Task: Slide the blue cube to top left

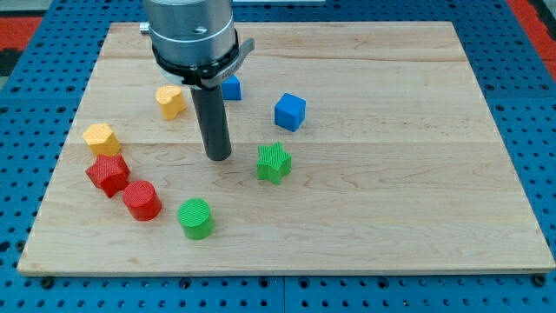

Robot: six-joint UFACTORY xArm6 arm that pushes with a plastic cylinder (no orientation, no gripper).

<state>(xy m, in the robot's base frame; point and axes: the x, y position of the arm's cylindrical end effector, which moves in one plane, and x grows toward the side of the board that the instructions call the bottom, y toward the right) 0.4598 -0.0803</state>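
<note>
The blue cube point(290, 112) sits on the wooden board point(391, 174), a little above the middle. My tip point(218, 157) rests on the board to the cube's lower left, apart from it, and left of a green star block point(274, 163). A second blue block point(231, 87) shows partly behind the rod, near the view's top; its shape is partly hidden.
A yellow block point(171, 101) lies left of the rod. Another yellow block point(102, 138) is at the far left, above a red star block point(108, 174) and a red cylinder point(142, 200). A green cylinder point(195, 218) lies near the view's bottom.
</note>
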